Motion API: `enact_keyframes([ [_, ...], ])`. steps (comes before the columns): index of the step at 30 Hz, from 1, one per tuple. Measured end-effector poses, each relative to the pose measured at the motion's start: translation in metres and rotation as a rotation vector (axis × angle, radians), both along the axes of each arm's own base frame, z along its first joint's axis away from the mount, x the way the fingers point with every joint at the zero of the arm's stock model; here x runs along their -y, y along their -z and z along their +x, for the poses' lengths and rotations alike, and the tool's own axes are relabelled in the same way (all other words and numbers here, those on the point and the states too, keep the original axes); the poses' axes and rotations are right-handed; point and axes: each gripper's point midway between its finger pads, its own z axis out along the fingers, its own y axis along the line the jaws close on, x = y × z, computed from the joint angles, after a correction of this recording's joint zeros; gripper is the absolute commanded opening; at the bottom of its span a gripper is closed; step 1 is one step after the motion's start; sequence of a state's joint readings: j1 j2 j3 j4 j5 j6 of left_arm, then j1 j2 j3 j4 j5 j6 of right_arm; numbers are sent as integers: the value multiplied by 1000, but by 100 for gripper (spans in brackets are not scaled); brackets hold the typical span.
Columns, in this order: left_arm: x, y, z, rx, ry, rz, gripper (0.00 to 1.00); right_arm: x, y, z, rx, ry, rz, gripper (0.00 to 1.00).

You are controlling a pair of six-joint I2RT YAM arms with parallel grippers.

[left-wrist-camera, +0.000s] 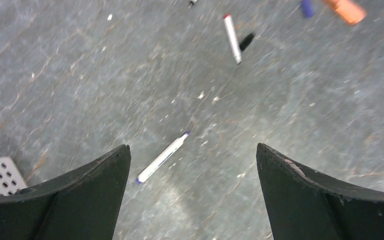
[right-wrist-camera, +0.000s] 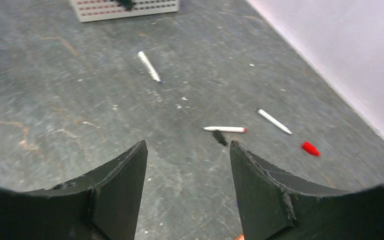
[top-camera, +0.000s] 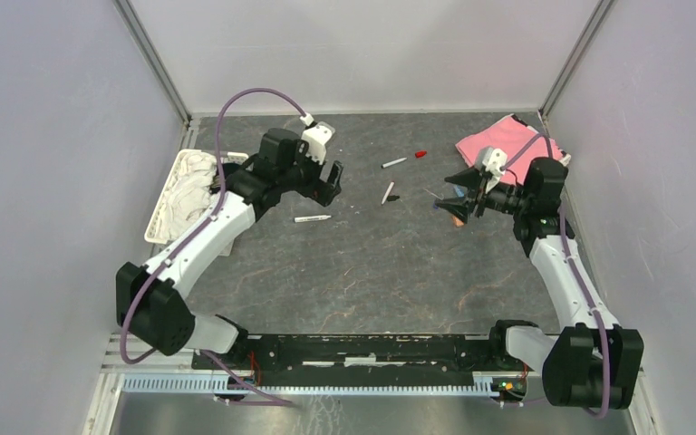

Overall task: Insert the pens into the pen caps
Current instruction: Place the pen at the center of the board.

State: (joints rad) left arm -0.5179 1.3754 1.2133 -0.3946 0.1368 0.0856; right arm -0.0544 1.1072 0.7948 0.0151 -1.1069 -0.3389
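Three thin white pens lie on the dark mat: one [top-camera: 313,218] just below my left gripper [top-camera: 331,181], one [top-camera: 387,192] at mid-table with a black cap [top-camera: 393,198] beside it, and one [top-camera: 394,163] farther back near a red cap [top-camera: 420,154]. In the left wrist view the blue-tipped pen [left-wrist-camera: 162,157] lies ahead of the left finger, between wide-open, empty jaws [left-wrist-camera: 192,150]. An orange object [left-wrist-camera: 347,10] and a blue cap [left-wrist-camera: 307,7] lie under my right gripper [top-camera: 458,195]. Its jaws [right-wrist-camera: 187,145] stand open with nothing between them, short of the red-tipped pen [right-wrist-camera: 225,129].
A white perforated basket [top-camera: 159,213] holding a white cloth sits at the left edge. A pink cloth [top-camera: 498,145] lies at the back right corner. White walls close off the left, back and right sides.
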Motion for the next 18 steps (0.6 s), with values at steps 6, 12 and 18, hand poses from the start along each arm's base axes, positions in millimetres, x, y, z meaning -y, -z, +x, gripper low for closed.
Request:
enact_keyframes([
  [6,-27,48,11,-138,14,117,100,-11,29,-28,-22,-125,20,69],
  [12,-38,88,7,-223,48,244,96,-10,51,-30,-76,-137,0,69],
  [18,-49,135,7,-304,118,381,77,-9,65,-29,-140,-127,-1,69],
])
